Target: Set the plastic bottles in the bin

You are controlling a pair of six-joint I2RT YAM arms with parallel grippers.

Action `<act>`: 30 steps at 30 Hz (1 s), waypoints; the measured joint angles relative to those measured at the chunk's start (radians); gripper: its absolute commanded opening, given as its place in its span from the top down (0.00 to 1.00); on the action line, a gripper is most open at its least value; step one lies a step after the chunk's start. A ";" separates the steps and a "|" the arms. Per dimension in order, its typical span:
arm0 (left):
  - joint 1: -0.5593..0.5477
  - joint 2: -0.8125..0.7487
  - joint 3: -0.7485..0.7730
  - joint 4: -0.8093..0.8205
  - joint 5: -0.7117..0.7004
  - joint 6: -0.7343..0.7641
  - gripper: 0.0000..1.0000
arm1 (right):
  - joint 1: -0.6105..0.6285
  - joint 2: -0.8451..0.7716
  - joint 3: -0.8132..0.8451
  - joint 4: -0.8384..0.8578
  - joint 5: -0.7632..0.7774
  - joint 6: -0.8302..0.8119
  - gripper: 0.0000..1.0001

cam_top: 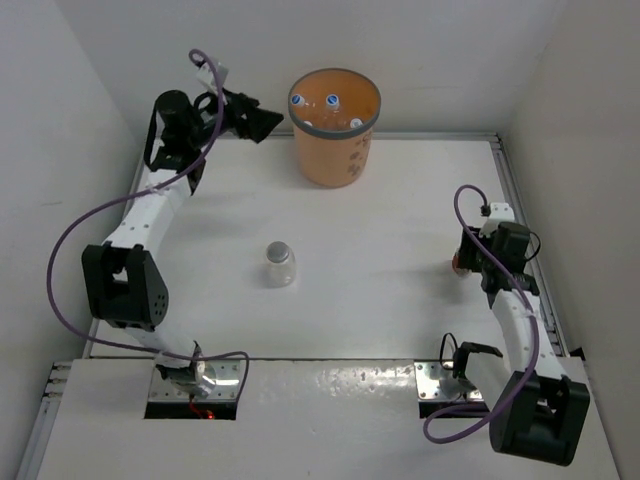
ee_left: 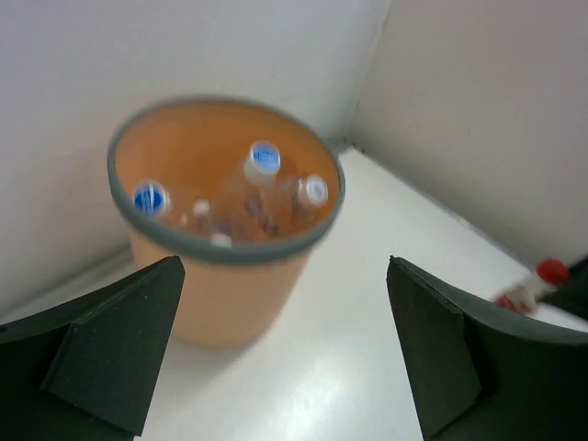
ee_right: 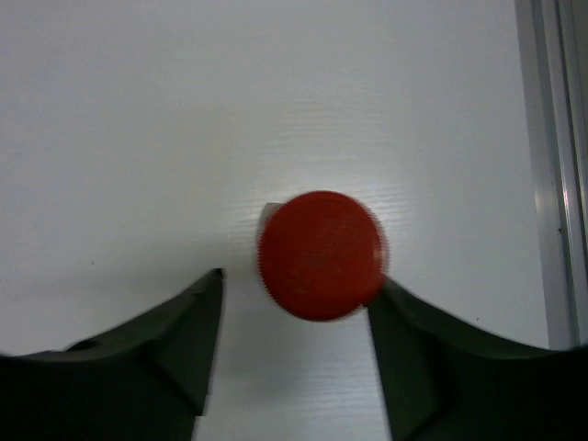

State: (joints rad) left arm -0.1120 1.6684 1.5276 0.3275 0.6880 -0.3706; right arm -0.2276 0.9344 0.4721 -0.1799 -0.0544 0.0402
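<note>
At the right side of the counter (cam_top: 380, 290), your right gripper (ee_right: 296, 283) reached in at a slant to the top of the red-capped bottle (ee_right: 321, 255). Jaws spread, straddling the cap, nothing pinched. Right finger possibly brushing the cap; the wrist view was too soft to say.

Handling, as judged: small plastic bottle, light, thin-walled, smooth. Likely to skid or topple if one finger arrives first. Cap is the stiffest part; take it there or at the neck just below, centred, with modest squeeze.

Second one: clear bottle (cam_top: 279, 262), grey cap, upright mid-counter, well apart from both arms. Same handling expected.

Bin (cam_top: 330, 160) stood at the far edge near the back wall, several bottles (cam_top: 330, 103) lying inside already. Your left gripper (cam_top: 262, 122) hovered just beside its rim, spread wide and empty.

Surface: white, glossy, flat, offering little grip for a nudged bottle. Room: white walls close on three sides; metal rail (ee_right: 551, 138) near the red-capped bottle, so keep your lift vertical before swinging toward the bin.
</note>
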 measured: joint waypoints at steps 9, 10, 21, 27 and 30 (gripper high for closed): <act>0.219 -0.274 -0.319 -0.308 0.303 0.226 0.03 | 0.010 0.035 0.111 0.041 -0.124 -0.005 0.86; 0.244 -0.309 -0.337 -0.360 0.328 0.282 0.03 | 0.019 0.046 0.159 0.032 -0.142 0.006 0.89; 0.336 -0.494 -0.458 -0.705 0.438 0.650 0.01 | 0.179 0.252 0.715 -0.037 -0.190 0.076 0.00; 0.337 -0.494 -0.470 -0.742 0.435 0.683 0.01 | 0.120 0.409 0.699 -0.154 -0.116 0.067 0.00; 0.337 -0.494 -0.470 -0.746 0.428 0.688 0.01 | 0.080 0.535 0.695 -0.206 -0.089 0.057 0.00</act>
State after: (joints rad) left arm 0.2249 1.1740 1.0573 -0.4183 1.1164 0.3176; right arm -0.1471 1.4693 1.1671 -0.3862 -0.1436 0.0975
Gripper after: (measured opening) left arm 0.986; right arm 0.996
